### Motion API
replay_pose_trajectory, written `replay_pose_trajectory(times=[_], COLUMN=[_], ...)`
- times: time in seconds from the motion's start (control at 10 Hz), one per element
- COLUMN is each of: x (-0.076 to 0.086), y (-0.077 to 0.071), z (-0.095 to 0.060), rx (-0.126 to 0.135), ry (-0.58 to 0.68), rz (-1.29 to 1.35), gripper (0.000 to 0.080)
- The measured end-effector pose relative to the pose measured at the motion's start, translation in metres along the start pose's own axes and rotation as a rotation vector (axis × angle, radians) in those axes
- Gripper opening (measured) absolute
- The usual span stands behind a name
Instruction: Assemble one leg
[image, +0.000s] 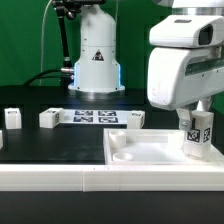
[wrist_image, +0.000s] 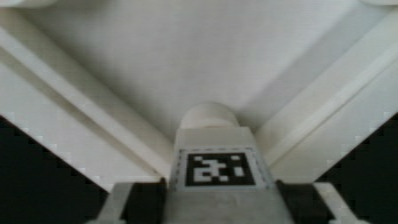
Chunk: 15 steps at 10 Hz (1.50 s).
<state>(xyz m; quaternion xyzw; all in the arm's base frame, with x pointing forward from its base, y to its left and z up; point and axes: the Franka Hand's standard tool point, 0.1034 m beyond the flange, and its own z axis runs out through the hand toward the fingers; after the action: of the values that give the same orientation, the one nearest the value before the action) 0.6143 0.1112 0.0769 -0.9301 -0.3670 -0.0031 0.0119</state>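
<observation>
Showing, exterior view: gripper (image: 197, 133) clamped on the upright leg (image: 198, 130), at the panel (image: 140, 152) by the desk's front edge. Wrist view: leg tip meets a panel corner; screwing in apparently remains.

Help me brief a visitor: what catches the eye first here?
The gripper holds the leg upright over the panel, at the exterior view's right. More loose legs sit behind, on either side of the marker board.
</observation>
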Motion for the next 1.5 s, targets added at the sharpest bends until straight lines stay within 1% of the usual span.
replay_pose_trajectory(times=[0.3,0.5,0.8,0.9,1.1,1.4,1.5], x=[0.0016,0.0055,0.0075,0.0067,0.0071,0.0088,0.0091], y=[-0.0047,-0.006,-0.008,-0.0089,-0.009,-0.0102,-0.0106], z=[0.0008,0.0015,0.0019,0.0024,0.0024,0.0025,0.0025], rx=[0.014,0.006,0.002,0.003,0.022,0.031,0.033], ry=[-0.001,0.021,0.051,0.071,0.072,0.077,0.077], rz=[0.405,0.655,1.005,1.078,1.223,1.372,1.396], gripper=[0.029,0.0291,0.0291,0.0291,0.0291,0.0291,0.0373])
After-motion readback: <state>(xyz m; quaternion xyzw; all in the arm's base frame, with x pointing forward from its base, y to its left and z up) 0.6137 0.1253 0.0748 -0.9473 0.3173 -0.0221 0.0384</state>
